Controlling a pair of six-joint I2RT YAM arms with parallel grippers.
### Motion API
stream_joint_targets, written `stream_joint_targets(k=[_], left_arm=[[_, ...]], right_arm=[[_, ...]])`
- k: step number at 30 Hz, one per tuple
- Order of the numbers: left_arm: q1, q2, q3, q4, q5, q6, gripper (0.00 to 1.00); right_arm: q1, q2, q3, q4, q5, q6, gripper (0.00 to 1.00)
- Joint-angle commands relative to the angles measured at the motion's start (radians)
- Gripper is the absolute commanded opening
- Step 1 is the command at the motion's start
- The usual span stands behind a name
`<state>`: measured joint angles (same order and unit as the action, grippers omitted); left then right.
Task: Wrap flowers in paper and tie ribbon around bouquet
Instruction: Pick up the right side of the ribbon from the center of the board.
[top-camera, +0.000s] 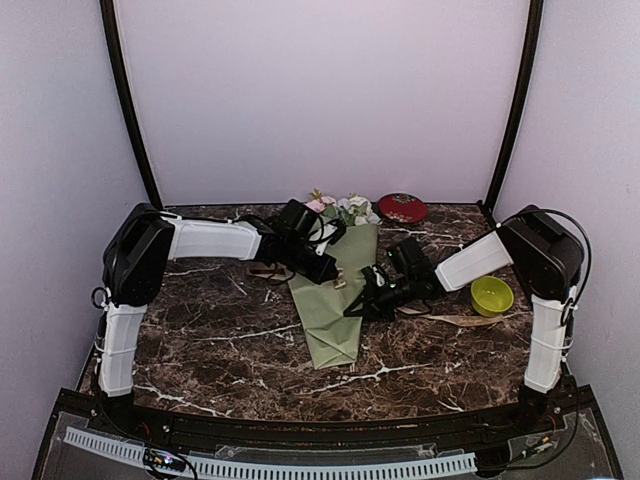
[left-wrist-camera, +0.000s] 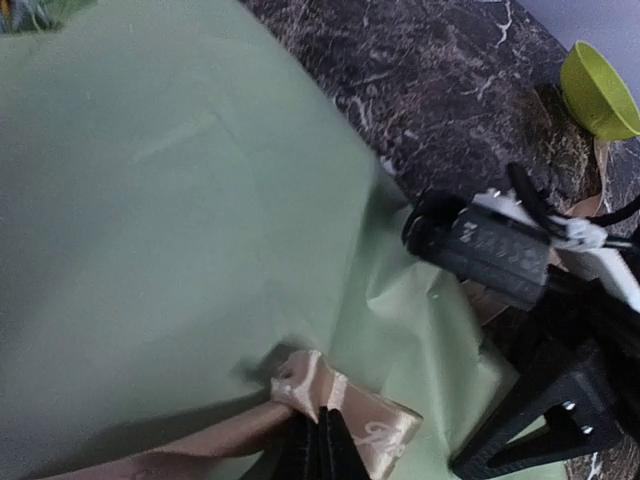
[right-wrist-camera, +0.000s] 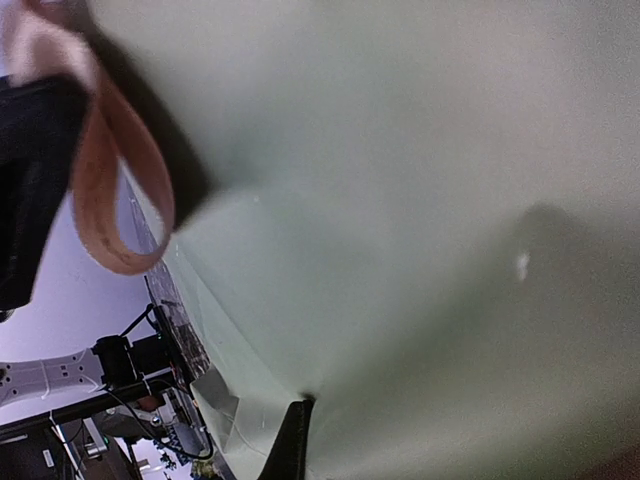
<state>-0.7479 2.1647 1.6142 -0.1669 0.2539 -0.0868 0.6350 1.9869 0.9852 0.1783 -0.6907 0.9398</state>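
The bouquet (top-camera: 331, 322) lies lengthwise on the table as a sage-green paper (left-wrist-camera: 180, 220) cone. The pink and white flowers (top-camera: 345, 208) show at its far, wide end. My left gripper (left-wrist-camera: 322, 425) is over the cone's middle, shut on a folded bit of the shiny tan ribbon (left-wrist-camera: 375, 428). The ribbon (top-camera: 270, 271) trails onto the table to the left of the cone, and another length (top-camera: 465, 320) lies to the right. My right gripper (right-wrist-camera: 297, 440) is shut, its dark tips pressed against the paper (right-wrist-camera: 400, 200). A ribbon loop (right-wrist-camera: 105, 200) hangs beside it.
A red round tin (top-camera: 402, 207) sits at the back beside the flowers. A lime-green bowl (top-camera: 492, 295) stands at the right, under my right forearm. The dark marble table (top-camera: 210, 340) is walled on three sides. My right wrist body (left-wrist-camera: 485, 250) is close to my left gripper.
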Motion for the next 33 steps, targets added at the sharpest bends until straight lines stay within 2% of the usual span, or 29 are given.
stream_joint_targets(k=[1,4,10,12,15,19,21,23,25,29,33], left_arm=[[0.005,0.037,0.020,-0.016,0.049,-0.061,0.00],[0.005,0.066,0.014,-0.030,0.023,-0.063,0.00],[0.005,0.088,-0.029,-0.017,0.025,-0.069,0.00],[0.005,0.087,-0.042,-0.013,0.024,-0.069,0.00],[0.005,0.087,-0.056,-0.009,0.026,-0.066,0.00],[0.006,0.086,-0.069,-0.005,0.025,-0.058,0.00],[0.006,0.082,-0.073,-0.004,0.021,-0.055,0.00],[0.006,0.079,-0.080,0.000,0.020,-0.050,0.00],[0.007,0.078,-0.082,0.004,0.021,-0.045,0.00],[0.007,0.076,-0.077,0.004,0.022,-0.036,0.00],[0.006,0.075,-0.070,-0.010,0.019,-0.027,0.00]], right_arm=[[0.008,-0.014,-0.013,0.006,0.026,-0.009,0.00],[0.011,-0.030,-0.009,-0.025,0.045,-0.028,0.01],[0.013,-0.094,-0.002,-0.114,0.085,-0.077,0.19],[0.013,-0.143,0.001,-0.179,0.115,-0.118,0.33],[0.011,-0.233,0.040,-0.369,0.187,-0.239,0.52],[-0.008,-0.346,0.106,-0.679,0.401,-0.413,0.74],[-0.029,-0.383,0.150,-0.830,0.562,-0.487,0.97],[-0.052,-0.386,0.200,-0.967,0.719,-0.571,1.00],[-0.070,-0.385,0.234,-1.066,0.804,-0.677,1.00],[-0.084,-0.314,0.289,-1.190,0.816,-0.800,1.00],[-0.084,-0.250,0.281,-1.206,0.815,-0.843,1.00]])
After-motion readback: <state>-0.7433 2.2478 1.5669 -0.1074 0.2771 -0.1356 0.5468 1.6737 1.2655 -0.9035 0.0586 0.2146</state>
